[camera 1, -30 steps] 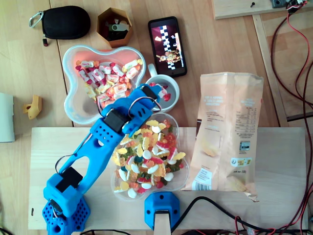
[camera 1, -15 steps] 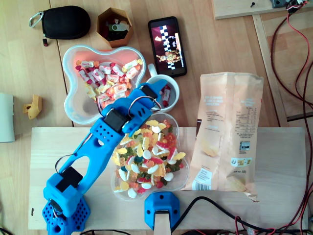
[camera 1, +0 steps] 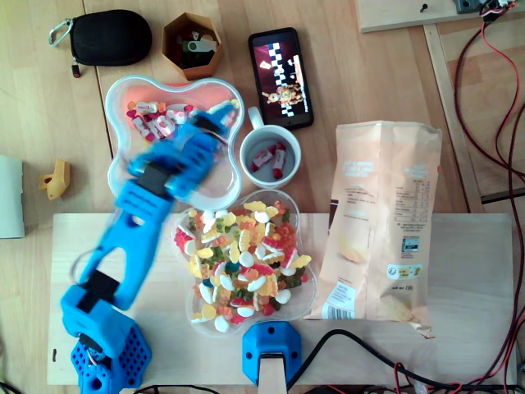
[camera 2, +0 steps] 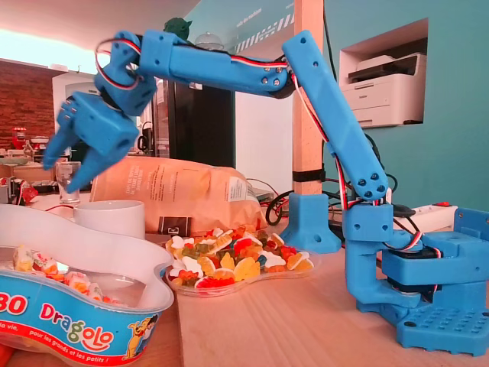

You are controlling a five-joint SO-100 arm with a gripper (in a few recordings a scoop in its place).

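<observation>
My blue gripper (camera 1: 220, 119) hangs over the right part of the white flower-shaped bowl (camera 1: 121, 176), which holds wrapped candies (camera 1: 156, 123). In the fixed view the gripper (camera 2: 64, 170) is raised above the bowl (camera 2: 84, 256). Its two fingers are spread, nothing is between them, and it points down to the left. A white mug (camera 1: 269, 154) with a few wrapped candies stands just right of the gripper; it shows in the fixed view as the mug (camera 2: 114, 217). A clear dish of gummy sweets (camera 1: 246, 254) lies in front of the mug.
A large snack bag (camera 1: 381, 222) lies to the right. At the back are a phone (camera 1: 281, 78), a brown hexagonal cup (camera 1: 192, 45) and a black pouch (camera 1: 107, 37). A yellow part (camera 1: 56, 179) sits at the left, and cables (camera 1: 484, 98) run at the right.
The arm has swung left, from over the mug's rim to over the white bowl of wrapped candies. The mug's inside is now uncovered.
</observation>
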